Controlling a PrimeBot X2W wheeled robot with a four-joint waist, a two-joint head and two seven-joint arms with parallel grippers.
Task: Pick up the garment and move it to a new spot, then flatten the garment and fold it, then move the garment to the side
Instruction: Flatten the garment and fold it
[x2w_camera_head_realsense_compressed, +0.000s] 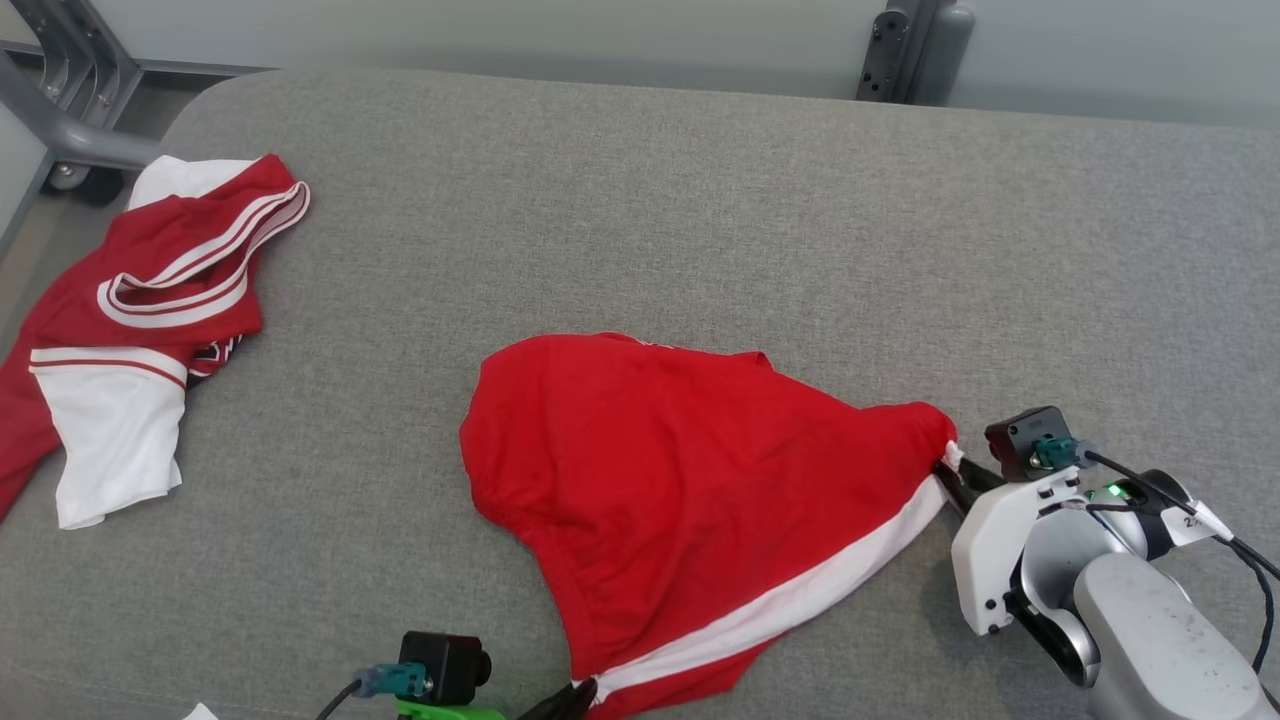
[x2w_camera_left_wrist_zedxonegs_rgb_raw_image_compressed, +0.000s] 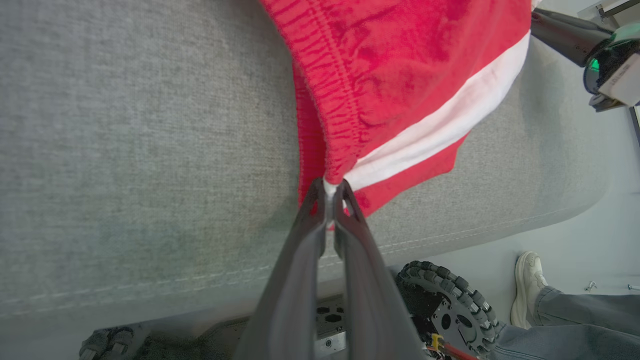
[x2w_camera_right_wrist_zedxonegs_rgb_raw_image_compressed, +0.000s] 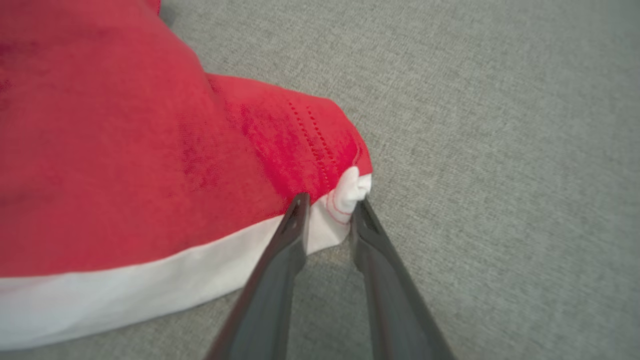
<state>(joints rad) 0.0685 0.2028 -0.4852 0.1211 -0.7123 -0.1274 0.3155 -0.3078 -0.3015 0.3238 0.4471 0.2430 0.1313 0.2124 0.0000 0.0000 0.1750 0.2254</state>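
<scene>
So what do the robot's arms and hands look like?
The left gripper and right gripper each have two long dark fingers. The right arm is white and silver, with a green light, a black cable and a black wrist camera with a teal plug.

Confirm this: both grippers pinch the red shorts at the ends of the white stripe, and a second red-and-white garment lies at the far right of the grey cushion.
One point is wrong: the second garment lies at the far left of the grey cushion, as the head view shows. The left gripper and right gripper do pinch the red shorts at the ends of the white stripe.
</scene>
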